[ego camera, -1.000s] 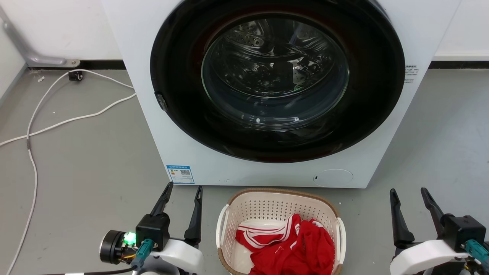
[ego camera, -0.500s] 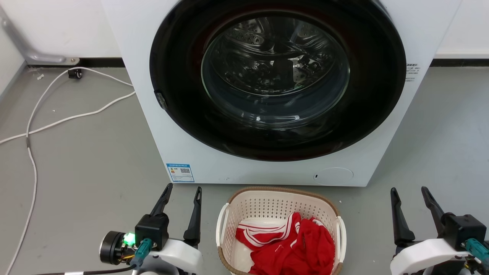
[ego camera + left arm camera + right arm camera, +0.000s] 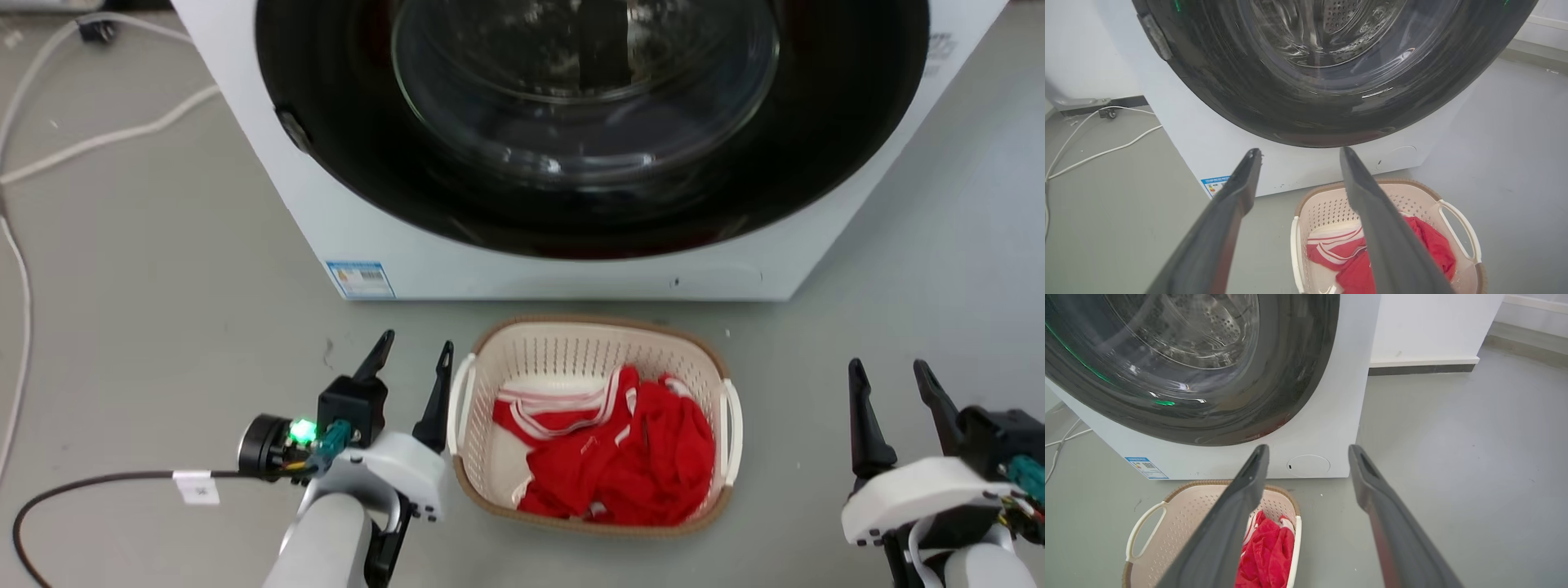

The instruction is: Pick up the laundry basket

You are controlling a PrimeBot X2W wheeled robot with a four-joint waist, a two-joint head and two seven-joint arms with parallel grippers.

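laundry basket (image 3: 592,351) on floor (image 3: 163,327) between left jaws and right jaws (both wide, empty)

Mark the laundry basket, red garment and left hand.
laundry basket (image 3: 571,351): head view, perforated far wall.
red garment (image 3: 645,465): head view, middle of cloth.
left hand (image 3: 416,341): head view, midway between fingertips.

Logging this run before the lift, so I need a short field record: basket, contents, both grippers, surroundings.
basket: upright on floor, in front of washer
contents: red garment, white stripes
left gripper: open, close beside basket's left side
right gripper: open, well apart on basket's right
lift: not begun
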